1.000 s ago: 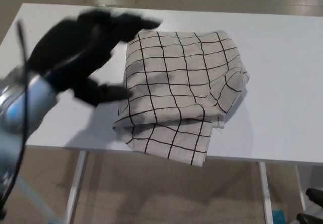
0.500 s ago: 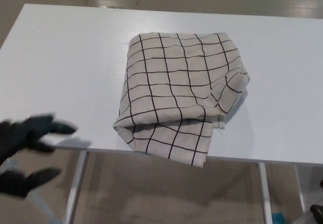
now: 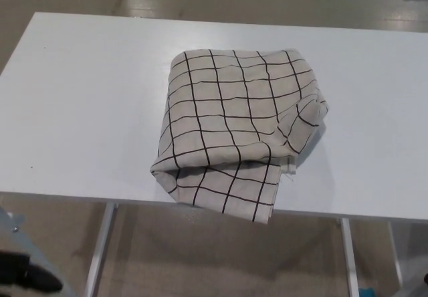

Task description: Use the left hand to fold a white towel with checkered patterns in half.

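Neither robot hand was identifiable in the head view. A small dark shape (image 3: 30, 278) sat at the lower left corner, below table level, too partial to be named as a hand or to judge any finger spread; the state of the left hand could not be told from it. The right hand did not appear at all. Nothing was in contact with the towel.

The towel (image 3: 234, 130), white with thin black grid lines, lay on the white table (image 3: 80, 110), slightly right of the table's centre and toward the near edge. It lay folded in at least 2 layers: an upper layer covered most of the bundle, and a lower layer protruded at the near end, where the upper layer's edge formed a visible step. The bundle was roughly rectangular with rounded, rumpled corners. Its long axis ran from the far side of the table to the near side, tilted a little so that the near end sat further left than the far end. The near corner (image 3: 257, 207) reached the table's front edge and overhung it slightly. The right side was bunched and creased.

Beneath the table, 2 white legs (image 3: 100, 250) and a beige floor (image 3: 221, 257) were visible.
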`<state>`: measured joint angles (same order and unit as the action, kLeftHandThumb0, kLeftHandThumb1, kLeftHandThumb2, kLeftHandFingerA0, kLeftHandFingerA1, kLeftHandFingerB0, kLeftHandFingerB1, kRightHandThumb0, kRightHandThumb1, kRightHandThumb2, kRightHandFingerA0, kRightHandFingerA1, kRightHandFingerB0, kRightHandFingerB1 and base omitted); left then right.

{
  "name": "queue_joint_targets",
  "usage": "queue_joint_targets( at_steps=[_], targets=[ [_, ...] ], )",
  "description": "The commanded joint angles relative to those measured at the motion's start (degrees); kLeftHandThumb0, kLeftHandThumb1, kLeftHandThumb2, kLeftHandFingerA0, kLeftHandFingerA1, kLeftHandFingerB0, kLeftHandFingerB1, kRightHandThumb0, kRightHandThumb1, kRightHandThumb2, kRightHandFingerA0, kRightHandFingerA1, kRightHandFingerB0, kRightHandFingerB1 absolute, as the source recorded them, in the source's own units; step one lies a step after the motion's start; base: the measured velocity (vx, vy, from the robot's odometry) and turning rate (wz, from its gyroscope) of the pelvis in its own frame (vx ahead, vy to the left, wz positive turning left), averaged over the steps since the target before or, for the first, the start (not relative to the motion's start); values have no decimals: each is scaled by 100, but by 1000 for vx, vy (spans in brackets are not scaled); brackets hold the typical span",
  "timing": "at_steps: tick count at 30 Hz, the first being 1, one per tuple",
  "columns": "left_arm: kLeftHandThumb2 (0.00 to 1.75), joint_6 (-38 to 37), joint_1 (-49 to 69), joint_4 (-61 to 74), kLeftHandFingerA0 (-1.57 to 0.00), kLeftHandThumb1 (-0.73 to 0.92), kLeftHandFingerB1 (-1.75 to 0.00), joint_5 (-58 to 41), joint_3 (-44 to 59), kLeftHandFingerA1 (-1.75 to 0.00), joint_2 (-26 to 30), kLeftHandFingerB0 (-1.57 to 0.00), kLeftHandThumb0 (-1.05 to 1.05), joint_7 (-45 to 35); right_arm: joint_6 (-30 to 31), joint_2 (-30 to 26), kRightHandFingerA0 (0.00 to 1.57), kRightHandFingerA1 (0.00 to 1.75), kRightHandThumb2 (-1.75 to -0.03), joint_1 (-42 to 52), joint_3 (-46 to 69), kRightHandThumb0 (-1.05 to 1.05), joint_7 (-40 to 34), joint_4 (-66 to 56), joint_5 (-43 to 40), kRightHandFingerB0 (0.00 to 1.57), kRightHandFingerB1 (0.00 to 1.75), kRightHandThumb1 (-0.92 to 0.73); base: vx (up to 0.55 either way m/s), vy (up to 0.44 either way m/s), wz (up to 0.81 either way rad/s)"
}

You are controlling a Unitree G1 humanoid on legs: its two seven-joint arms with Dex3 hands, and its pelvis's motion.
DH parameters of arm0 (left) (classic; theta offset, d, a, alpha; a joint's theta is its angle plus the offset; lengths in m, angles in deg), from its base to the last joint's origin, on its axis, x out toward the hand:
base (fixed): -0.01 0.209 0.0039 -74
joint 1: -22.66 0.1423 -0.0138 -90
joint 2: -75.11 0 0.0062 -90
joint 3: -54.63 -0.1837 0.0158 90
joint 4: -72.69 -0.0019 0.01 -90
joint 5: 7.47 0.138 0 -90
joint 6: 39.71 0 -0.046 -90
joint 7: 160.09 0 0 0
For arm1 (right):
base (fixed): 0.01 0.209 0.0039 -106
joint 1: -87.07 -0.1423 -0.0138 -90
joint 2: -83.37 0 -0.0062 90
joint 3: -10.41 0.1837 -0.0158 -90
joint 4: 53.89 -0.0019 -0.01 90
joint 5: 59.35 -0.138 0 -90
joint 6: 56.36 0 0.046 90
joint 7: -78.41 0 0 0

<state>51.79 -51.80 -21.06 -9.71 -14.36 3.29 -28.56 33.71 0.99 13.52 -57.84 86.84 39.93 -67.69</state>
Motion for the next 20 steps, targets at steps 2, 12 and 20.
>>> queue_joint_targets(
  at_steps=[2, 12, 20],
  targets=[
    [56, 374, 325, -1515, -59, 49, -39, -1419, 608, -43, -1350, -52, -65, 247, 404, 164, 56, 67, -57, 406, 207, -21, -80, -115, -378, 60, 60, -58, 0, 0, 0],
    [58, -1423, -479, -3895, -29, 56, -32, -104, 312, -34, -1475, -35, -76, 2037, 267, 436, 42, 58, -57, 1106, -362, -21, 101, -519, -87, 46, 49, -59, 0, 0, 0],
    [57, -1837, -835, -4537, -32, 54, -32, -142, 212, -35, -1335, -34, -73, 2132, 584, 506, 36, 56, -57, 1094, -711, -22, 225, -668, -278, 43, 48, -60, 0, 0, 0]
  ],
)
